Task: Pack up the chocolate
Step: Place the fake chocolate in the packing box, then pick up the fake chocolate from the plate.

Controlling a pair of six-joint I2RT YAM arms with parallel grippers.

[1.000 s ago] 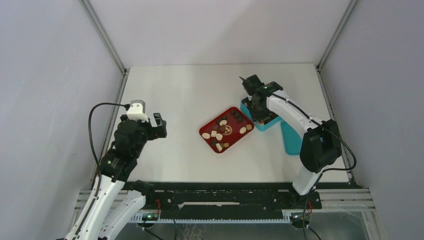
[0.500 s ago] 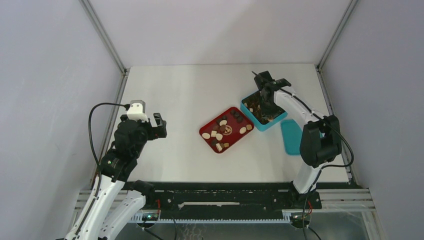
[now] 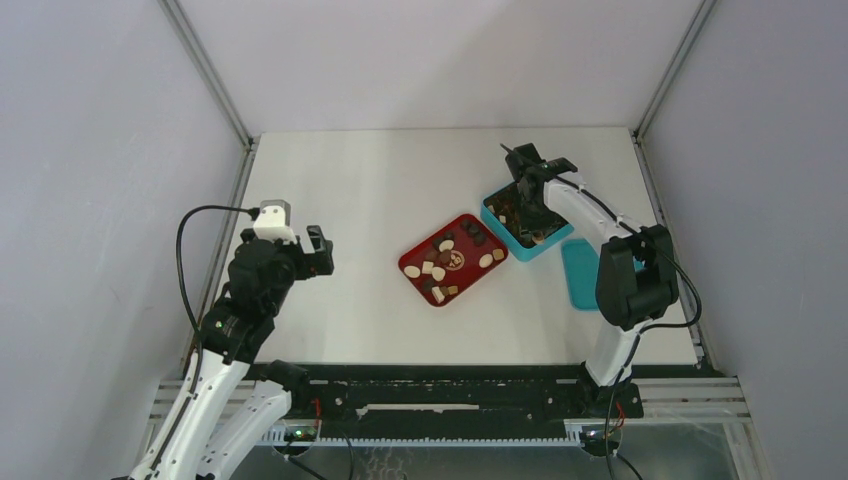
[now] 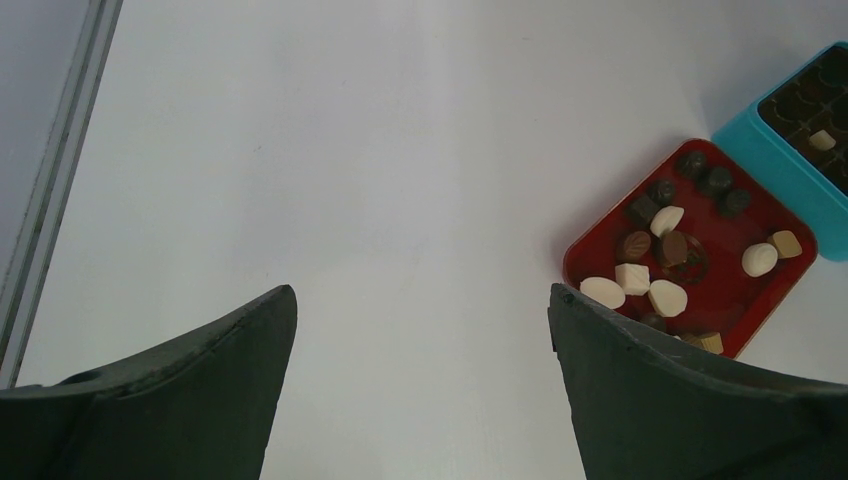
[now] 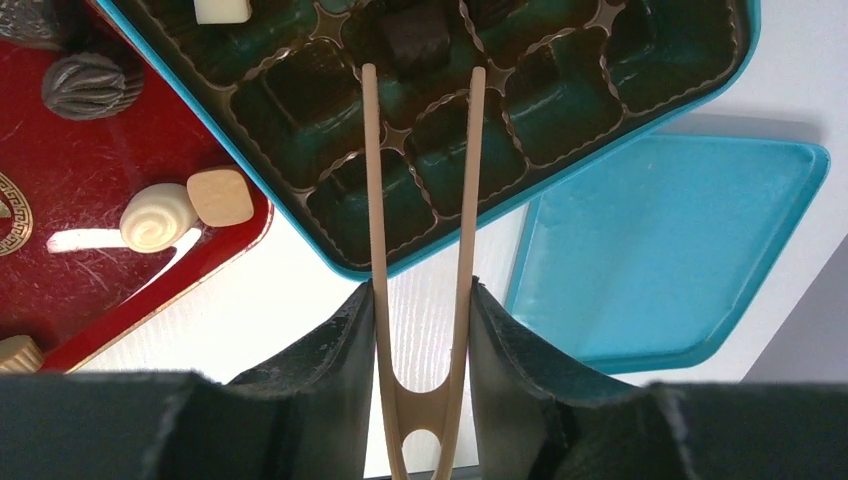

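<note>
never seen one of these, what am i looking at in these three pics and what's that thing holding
These are two robot arms bolted at the near edge of a white table. One picture looks down from above and behind them. The other two come from a small camera on each wrist, so the dark shapes at the bottom are that arm's own fingers.

On the table sit a glossy red tray of small brown, tan and cream chocolate pieces, a teal box with a dark brown grid insert, and the flat teal lid beside it.

The left hand is open and empty, off to the side. The right hand squeezes tan wooden V-shaped tongs. Their tips hang over the box's cells, with a dark piece lying in a cell just past them.
</note>
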